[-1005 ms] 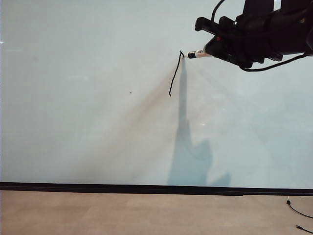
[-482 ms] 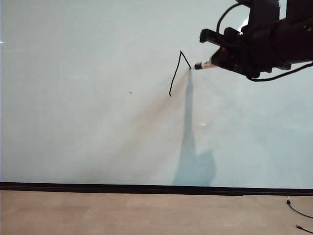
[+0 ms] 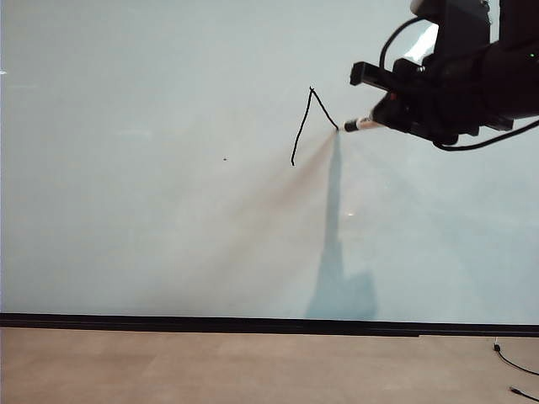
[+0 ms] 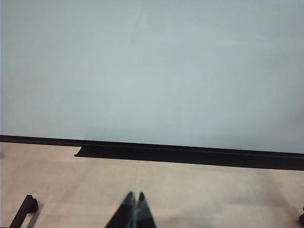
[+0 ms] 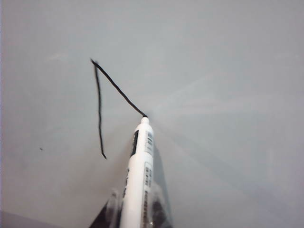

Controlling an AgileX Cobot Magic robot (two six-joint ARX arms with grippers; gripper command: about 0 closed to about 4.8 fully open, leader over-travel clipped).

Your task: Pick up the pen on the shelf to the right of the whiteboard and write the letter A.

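Right tool (image 3: 381,120) clamped on pen (image 5: 138,175) mid-barrel, tip on whiteboard (image 3: 152,236), letter A (image 3: 312,122) half drawn. Pen looks light, stiff, slick: you keep pressure gentle. Left tool (image 4: 134,203) closed, empty, low above counter.

Pale wood-grain worktop (image 3: 210,366) below my reach, thin black cable (image 3: 514,364) lying at its right corner, black bracket (image 4: 23,211) at left edge

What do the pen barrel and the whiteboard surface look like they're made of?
The pen, held in the shut right gripper with its tip on the board, looks like smooth white plastic: glossy barrel with printed black lettering. The whiteboard looks like a glossy coated panel, melamine or painted steel, I can't tell which; it shows soft reflections and the arm's shadow. The left gripper is shut, idle.
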